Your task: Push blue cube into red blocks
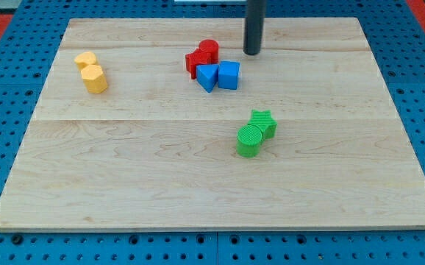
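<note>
A straight dark rod was seen coming down from the view's top, and my tip [252, 53] was set on the pale wooden desk [161, 169]. No fingers were fitted to the arm, so nothing was held; the rod ended in a plain blunt end. My tip was placed just above and to the right of the blue plastic cube [229, 74], with a small gap between them. The blue cube was found near the desk's upper middle, touching a blue triangular block [207, 76] on its left. Directly above and left of that pair, two red blocks [201, 56] were clustered, one a cylinder and one of irregular shape, touching the blue triangular block. Lower and to the right, a green cylinder [248, 140] and a green star-shaped block [263, 122] were seen side by side. Far to the left, two yellow blocks [90, 71] were grouped together.
</note>
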Controlling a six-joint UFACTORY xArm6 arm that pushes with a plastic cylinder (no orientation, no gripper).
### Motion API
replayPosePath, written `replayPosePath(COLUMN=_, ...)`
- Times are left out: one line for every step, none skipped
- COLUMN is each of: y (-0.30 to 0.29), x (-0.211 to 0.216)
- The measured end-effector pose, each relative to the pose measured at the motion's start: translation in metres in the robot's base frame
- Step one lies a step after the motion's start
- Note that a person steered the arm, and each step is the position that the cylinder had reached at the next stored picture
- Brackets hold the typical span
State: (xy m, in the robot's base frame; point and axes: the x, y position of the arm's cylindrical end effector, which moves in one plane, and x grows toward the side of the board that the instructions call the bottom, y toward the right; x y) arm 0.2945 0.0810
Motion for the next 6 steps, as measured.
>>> replayPosePath(y=0.039, x=0.014)
replayPosePath(y=0.071, x=0.038)
replayPosePath(y=0.053, x=0.076)
replayPosePath(y=-0.029, x=0.086)
replayPosePath(y=-0.055, x=0.06)
replayPosePath(y=-0.057, x=0.058)
